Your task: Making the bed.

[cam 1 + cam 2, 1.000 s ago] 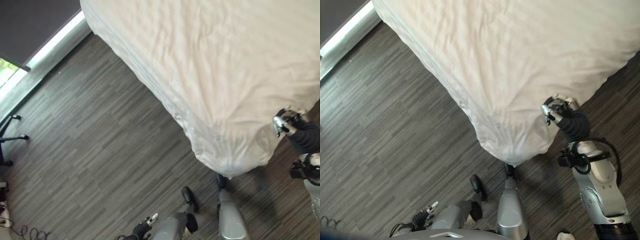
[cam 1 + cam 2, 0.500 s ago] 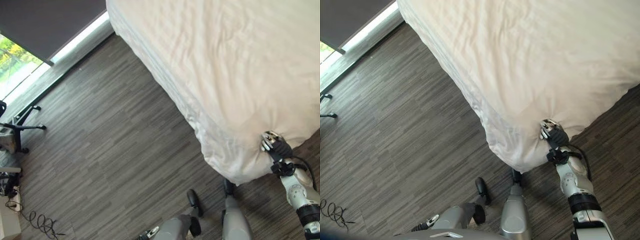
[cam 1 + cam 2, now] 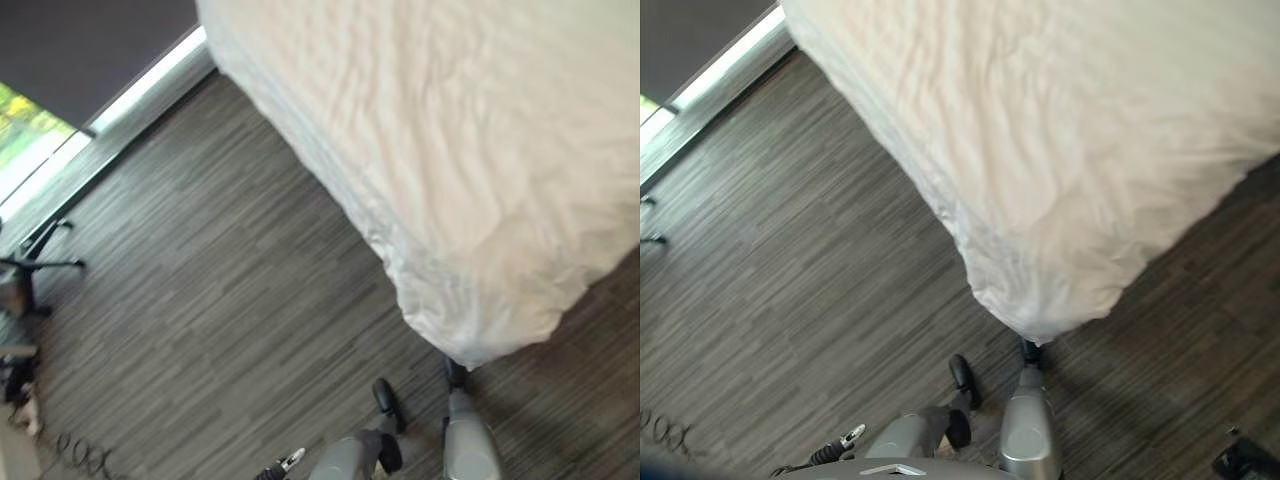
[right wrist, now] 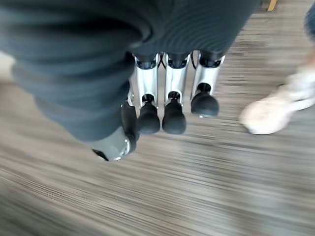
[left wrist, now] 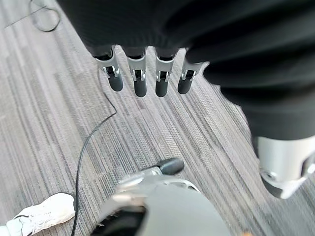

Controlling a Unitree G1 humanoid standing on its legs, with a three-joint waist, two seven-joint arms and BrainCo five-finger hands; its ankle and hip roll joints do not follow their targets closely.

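The bed (image 3: 480, 150) lies under a smooth white cover with faint creases, and its near corner (image 3: 1040, 310) hangs down to the dark wood floor just ahead of me. My left hand (image 5: 138, 73) hangs low at my side over the floor, fingers straight and holding nothing; it also shows at the lower edge of the right eye view (image 3: 845, 438). My right hand (image 4: 167, 98) is down over the floor to the right of the bed corner (image 3: 1243, 460), fingers relaxed and empty, apart from the cover.
Dark plank floor (image 3: 200, 300) runs left of the bed. A window with a dark blind (image 3: 80, 50) is at the far left, with a chair base (image 3: 40, 265) below it. A person's white shoe (image 4: 275, 110) stands on the floor near my right hand, and one (image 5: 42, 216) near my left.
My right hand has left the bed corner, where it was against the cover, and dropped to the lower right. The camera has shifted.
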